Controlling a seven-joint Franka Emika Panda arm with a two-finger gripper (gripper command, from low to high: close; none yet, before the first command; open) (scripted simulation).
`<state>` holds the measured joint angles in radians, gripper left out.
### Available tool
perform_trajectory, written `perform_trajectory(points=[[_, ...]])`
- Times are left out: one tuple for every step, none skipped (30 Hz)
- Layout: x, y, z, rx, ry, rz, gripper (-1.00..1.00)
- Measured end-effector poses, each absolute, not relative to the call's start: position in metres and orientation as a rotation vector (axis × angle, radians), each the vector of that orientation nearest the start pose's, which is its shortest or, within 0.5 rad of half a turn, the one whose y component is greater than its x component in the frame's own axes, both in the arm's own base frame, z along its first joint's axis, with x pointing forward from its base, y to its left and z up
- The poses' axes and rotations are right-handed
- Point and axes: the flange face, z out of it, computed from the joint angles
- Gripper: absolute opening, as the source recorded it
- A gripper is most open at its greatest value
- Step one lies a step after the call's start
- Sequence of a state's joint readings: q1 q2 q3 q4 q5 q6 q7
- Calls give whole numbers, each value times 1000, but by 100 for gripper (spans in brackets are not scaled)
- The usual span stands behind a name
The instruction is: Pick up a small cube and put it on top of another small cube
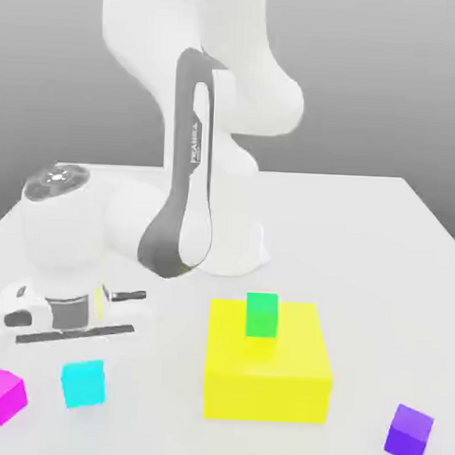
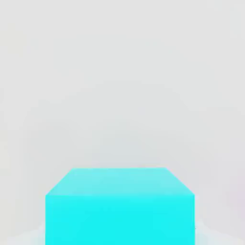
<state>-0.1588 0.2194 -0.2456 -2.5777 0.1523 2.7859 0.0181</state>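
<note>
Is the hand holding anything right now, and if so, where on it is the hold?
Yes, the cyan cube. The hand sits low over the cyan cube, which rests on the table; the fingers hold the cube by two opposite sides.

small cube (image 1: 83,384), plain cyan, unpatterned; the same cyan in the hand view (image 2: 119,206). second small cube (image 1: 262,314), plain green. large block (image 1: 267,373), solid yellow. cube (image 1: 2,395) at the table's near corner, magenta. cube (image 1: 410,433) toward the opposite near corner, purple. table (image 1: 380,238), white. arm (image 1: 194,127), white with a dark grey band.
</note>
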Motion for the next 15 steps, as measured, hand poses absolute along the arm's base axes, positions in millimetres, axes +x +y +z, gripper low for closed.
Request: perform_trajectory(points=[[404,-180,195,-3013,872,2,-100],[405,-168,205,-3002,881,1,-100],[406,-155,214,-2992,890,2,-100],[408,-136,223,-2986,884,3,-100],[408,-121,232,-2978,887,5,-100],[409,-102,240,-2975,878,7,-100],[407,-86,248,-2969,883,10,-100],[404,-77,256,-2958,907,12,-100],[400,-67,264,-2948,930,14,-100],[396,-55,271,-2941,947,17,-100],[391,-43,278,-2937,961,19,-100],[387,-31,285,-2933,974,20,-100],[381,-20,292,-2931,986,22,-100],[375,-8,298,-2930,999,22,-100],[369,3,304,-2930,1012,22,-100]])
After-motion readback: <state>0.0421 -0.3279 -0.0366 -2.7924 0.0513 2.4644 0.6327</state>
